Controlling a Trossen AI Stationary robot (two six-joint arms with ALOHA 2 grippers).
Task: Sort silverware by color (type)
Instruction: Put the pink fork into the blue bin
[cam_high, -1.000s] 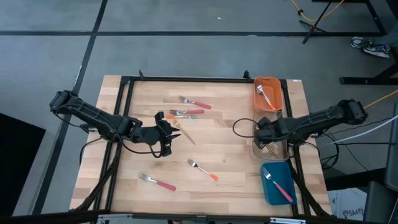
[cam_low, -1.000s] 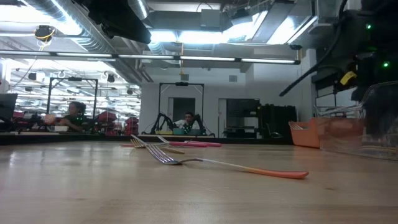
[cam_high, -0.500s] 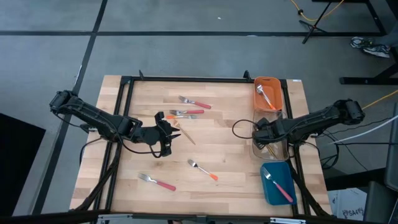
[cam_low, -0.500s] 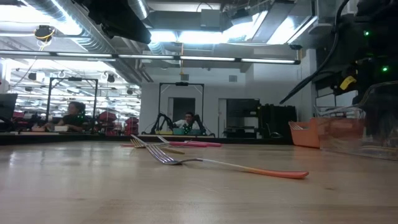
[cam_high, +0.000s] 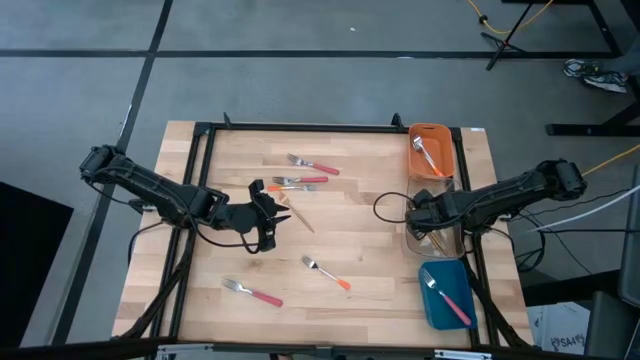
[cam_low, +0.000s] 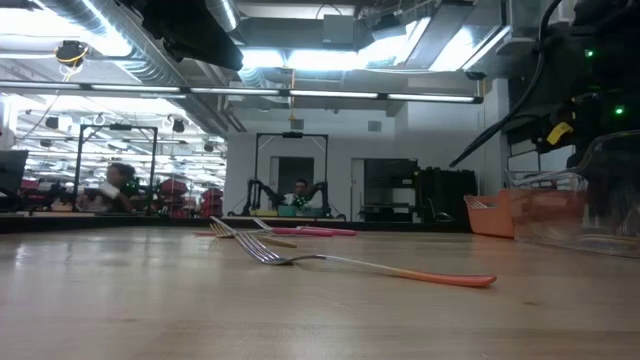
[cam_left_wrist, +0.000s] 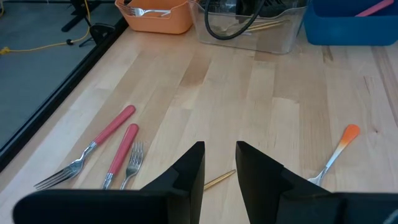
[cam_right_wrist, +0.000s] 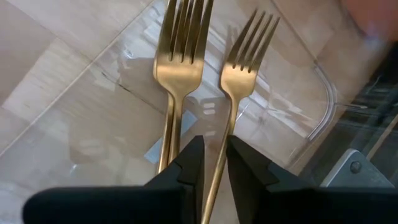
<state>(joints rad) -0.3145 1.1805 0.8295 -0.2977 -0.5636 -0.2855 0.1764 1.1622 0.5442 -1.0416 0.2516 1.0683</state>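
Over the clear bin (cam_high: 436, 238) at three o'clock, the right gripper (cam_right_wrist: 212, 163) parts slightly, releasing a gold fork (cam_right_wrist: 231, 118) beside its match (cam_right_wrist: 179, 68); the left gripper (cam_left_wrist: 219, 171) waits, spread, mid-table.

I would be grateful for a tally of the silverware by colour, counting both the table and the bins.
Pink-handled forks: 4
Orange-handled forks: 3
All-gold forks: 4
Total: 11
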